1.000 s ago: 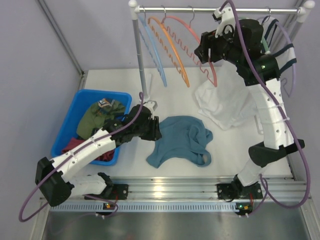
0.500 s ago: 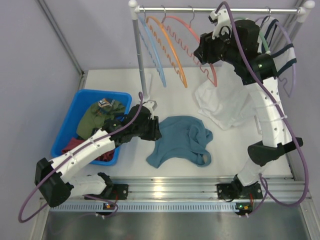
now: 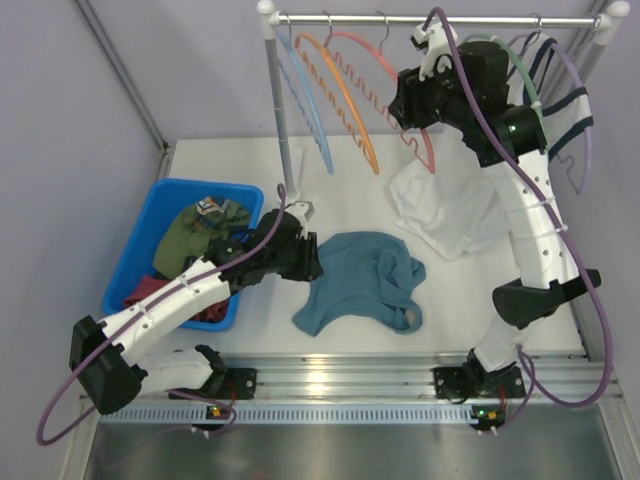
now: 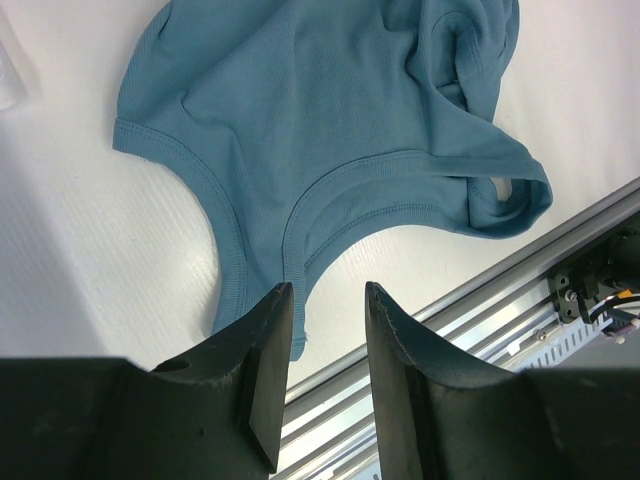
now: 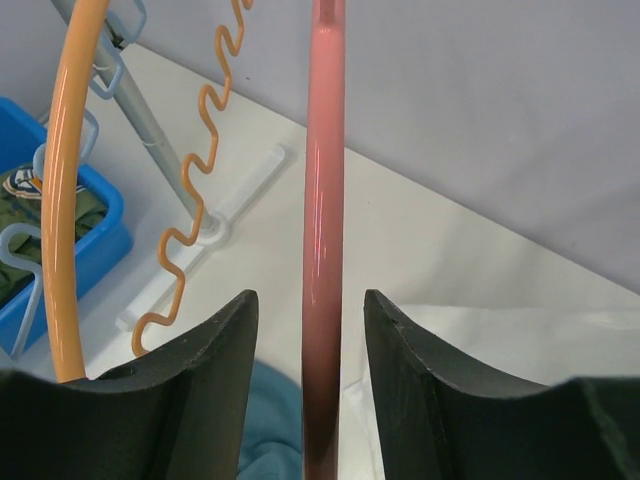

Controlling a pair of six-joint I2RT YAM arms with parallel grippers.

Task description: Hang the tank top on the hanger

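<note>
— White table [image 3: 460, 290] holds our tank top [image 3: 365, 280], crumpled; our left gripper [image 4: 327, 292] stands spread over its hem.
— Only our wrist view shows right gripper [image 5: 307, 297] spread astride the hanger [image 5: 325, 150].

tank top [image 3: 355, 280] on table [image 3: 350, 190] (centre), bin [image 3: 200, 186] left, hanger [image 3: 427, 152] on rail [image 3: 400, 19] behind

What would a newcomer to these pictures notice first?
The crumpled teal-blue fabric tank top lies on the white table, the left gripper open at its left edge. High at the metal rail, the right gripper straddles the salmon-pink curved plastic hanger, a gap on each side.
</note>
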